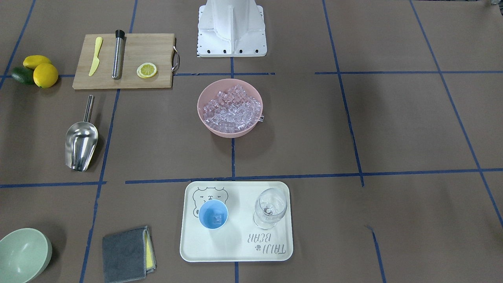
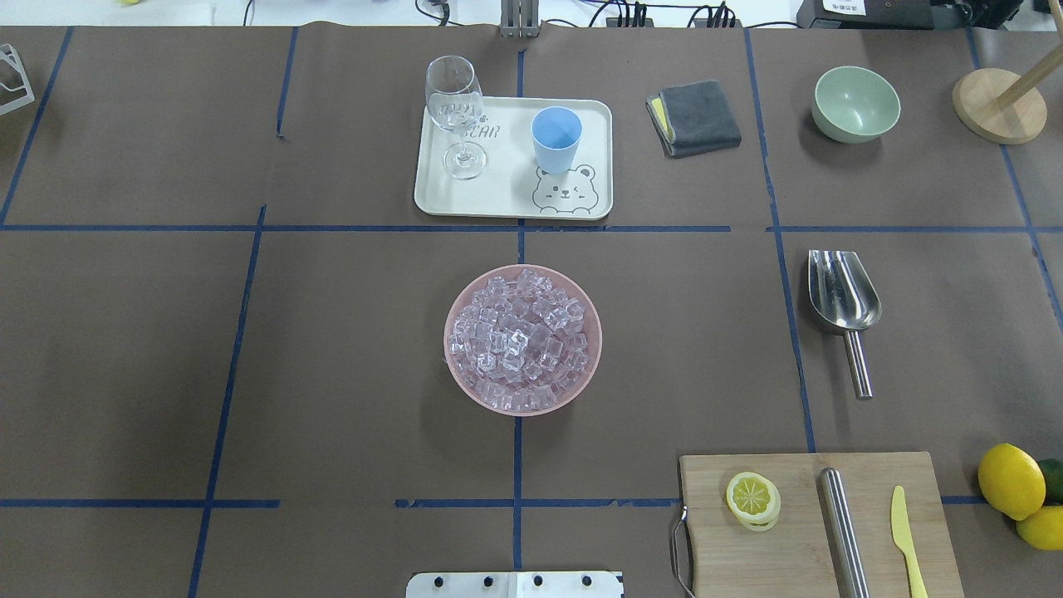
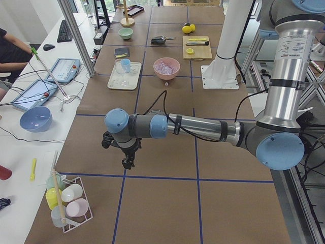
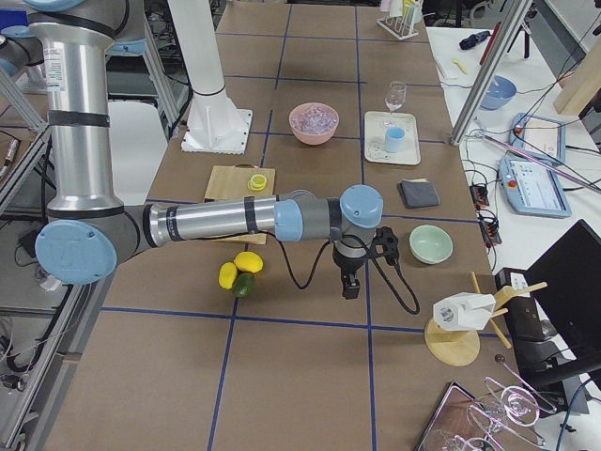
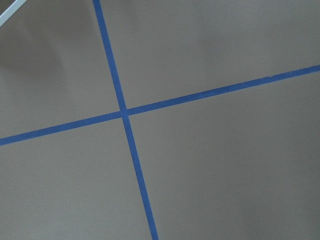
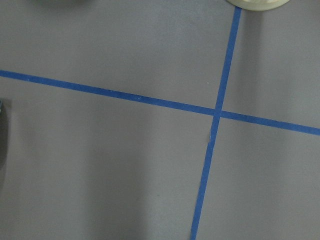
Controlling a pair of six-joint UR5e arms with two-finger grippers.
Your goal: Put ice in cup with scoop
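Clear ice [image 2: 521, 339] fills a pink bowl [image 2: 458, 382] at the table's middle. The light-blue cup [image 2: 555, 138] stands upright on a white tray [image 2: 507, 195] beyond the bowl; in the front-facing view the cup [image 1: 213, 214] seems to hold one clear cube. The steel scoop [image 2: 843, 303] lies flat on the table at the right, handle toward the robot. My left gripper [image 3: 126, 161] hangs over bare table far to the left, and my right gripper [image 4: 349, 287] hangs far to the right near the lemons. Both show only in the side views, so I cannot tell whether they are open or shut.
A wine glass [image 2: 455, 112] shares the tray. A cutting board [image 2: 797, 540] carries a lemon slice [image 2: 752, 498], a steel rod [image 2: 843, 531] and a yellow knife [image 2: 905, 540]. Lemons [image 2: 1011, 482], a grey cloth [image 2: 694, 116], a green bowl [image 2: 856, 103] and a wooden stand [image 2: 999, 104] sit at the right.
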